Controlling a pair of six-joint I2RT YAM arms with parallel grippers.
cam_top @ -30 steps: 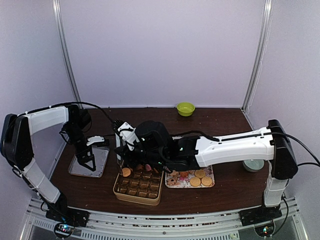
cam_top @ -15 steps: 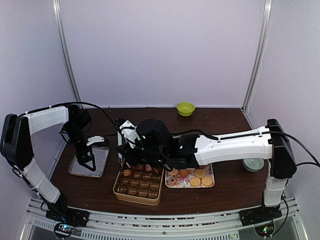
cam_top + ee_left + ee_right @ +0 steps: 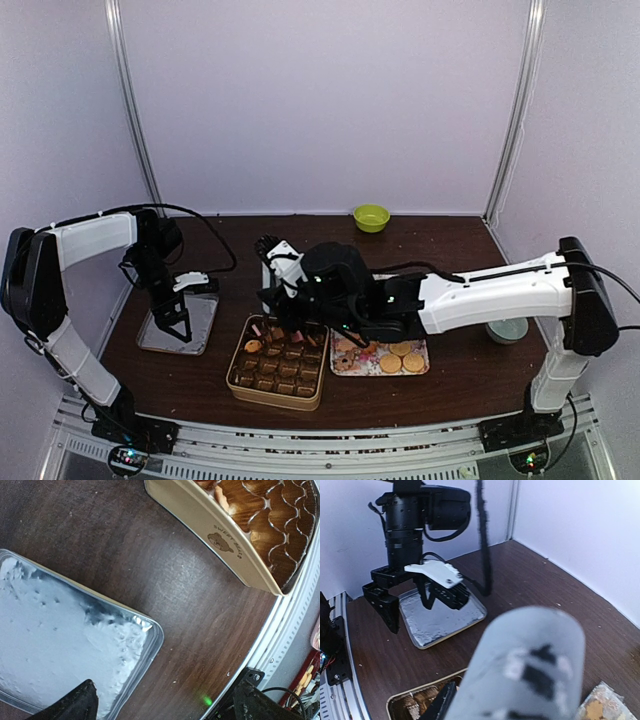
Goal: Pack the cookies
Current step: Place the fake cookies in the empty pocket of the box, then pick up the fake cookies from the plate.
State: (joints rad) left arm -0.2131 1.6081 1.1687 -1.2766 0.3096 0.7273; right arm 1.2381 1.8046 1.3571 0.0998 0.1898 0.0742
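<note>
While it swings rightward off the far-left corner of the tin point(image 3: 272, 400), right claw point(image 3: 283, 322): hangs over the tin's far edge. Its fingers are dark against dark, and its own camera shows only a blurred finger, so I cannot tell whether the partly open fingers are holding anything.
Cookies point(image 3: 253, 346): one tan round sits in the tin's left column, second cup from the far edge, with a pink one just behind it and another further right. More tan rounds lie on the sheet point(image 3: 422, 342) right of the tin.
Change: a second ago the claw stood directly over that tan cookie. The cookie stays put as the claw shifts right.
Meaning: likely a finished drop, with the next fetch due from the sheet.
Cups point(image 3: 285, 375): most of the tin's are bare, so most of the packing remains.
Left claw point(image 3: 172, 325): jaws wide and empty, over the tray.
Tray point(image 3: 203, 325): silver, left of the tin and apart from it.
Bowl point(image 3: 371, 217): green, well behind the tin.
</note>
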